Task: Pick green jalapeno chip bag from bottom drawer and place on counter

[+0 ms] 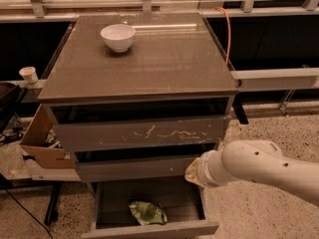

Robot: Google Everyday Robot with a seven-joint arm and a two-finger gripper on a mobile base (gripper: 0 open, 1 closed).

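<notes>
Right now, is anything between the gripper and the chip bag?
Nothing visible does. The bottom drawer stands open, the green jalapeno chip bag lies uncovered inside, and the gripper hangs above the drawer's right edge.

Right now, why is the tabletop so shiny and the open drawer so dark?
Camera view: the glossy counter mirrors a bright light streak beside the white bowl; the open bottom drawer lies in dim shade, though the green jalapeno chip bag shows; the gripper hangs above the drawer's right side.
</notes>
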